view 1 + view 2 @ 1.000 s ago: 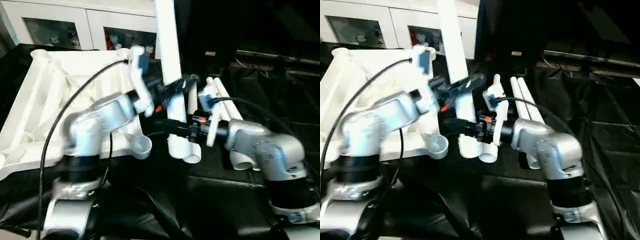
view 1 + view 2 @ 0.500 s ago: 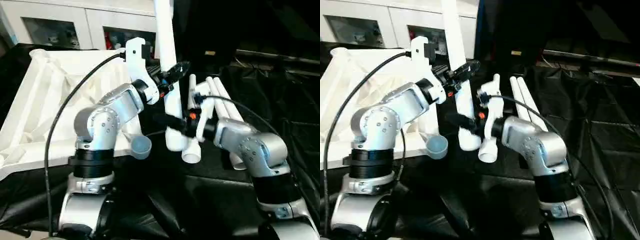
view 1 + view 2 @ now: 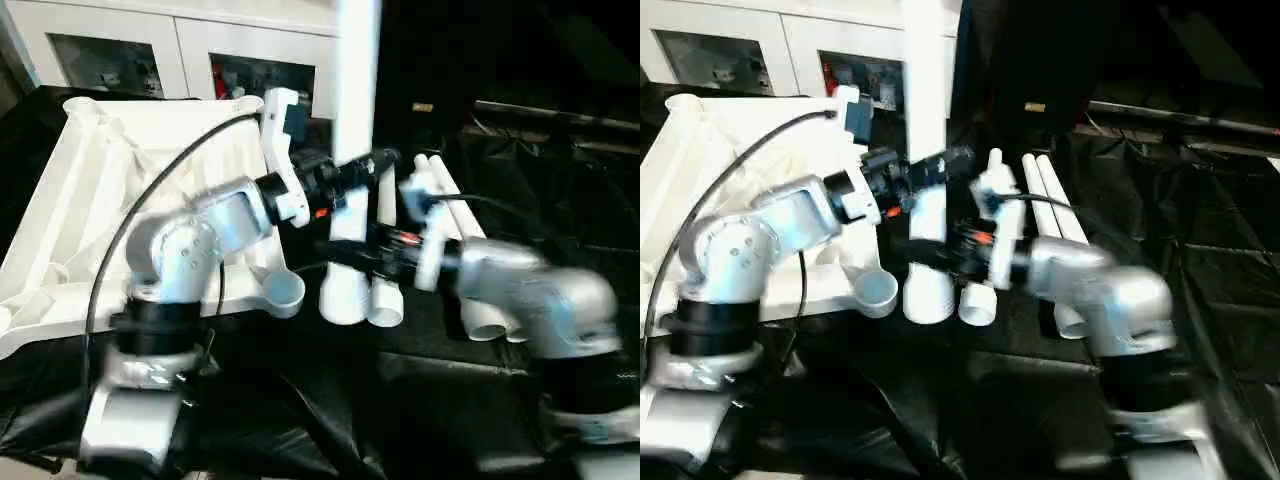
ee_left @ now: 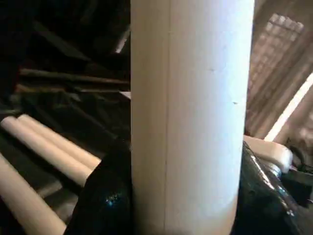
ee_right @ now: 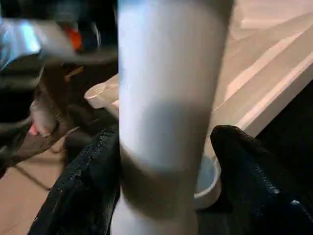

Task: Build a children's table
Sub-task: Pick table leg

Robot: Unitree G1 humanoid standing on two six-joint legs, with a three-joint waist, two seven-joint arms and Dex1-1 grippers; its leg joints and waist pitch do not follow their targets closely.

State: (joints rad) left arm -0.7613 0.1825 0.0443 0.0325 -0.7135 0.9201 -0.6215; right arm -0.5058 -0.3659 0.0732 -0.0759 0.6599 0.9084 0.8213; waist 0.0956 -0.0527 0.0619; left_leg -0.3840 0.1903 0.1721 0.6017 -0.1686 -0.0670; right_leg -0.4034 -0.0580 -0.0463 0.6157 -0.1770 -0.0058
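The upright leg [image 3: 355,120] runs off the top edge, and the right arm [image 3: 535,300] is motion-blurred

An upright leg [image 3: 352,140] stands between the tabletop [image 3: 120,200] and the lying legs [image 3: 450,205].

The two head views look forward and down from above the forearms, sharing the upright leg [image 3: 355,150] and tabletop [image 3: 90,210]. Each wrist camera sits very close to that leg [image 4: 190,117], facing it along its own fingers
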